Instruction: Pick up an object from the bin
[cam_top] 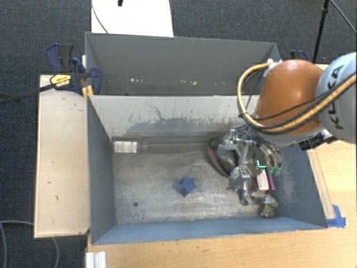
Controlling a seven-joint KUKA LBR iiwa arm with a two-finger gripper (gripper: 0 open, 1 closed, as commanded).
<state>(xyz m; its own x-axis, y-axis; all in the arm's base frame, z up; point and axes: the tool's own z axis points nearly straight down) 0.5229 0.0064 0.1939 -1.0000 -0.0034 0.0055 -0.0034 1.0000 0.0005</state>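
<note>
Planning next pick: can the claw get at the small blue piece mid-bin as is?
Probably yes. The blue piece lies alone on the bin floor, with nothing on or against it. The claw hangs further to the view's right, with bare floor between them.

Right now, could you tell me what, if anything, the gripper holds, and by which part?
Cannot be told; the gripper sits beside a dark rounded object.

"KUKA" on the arm

the bin is seen as matt grey metal, its floor scuffed and scratched. the gripper is made of bare shiny metal, the orange cover finished smooth.
</note>
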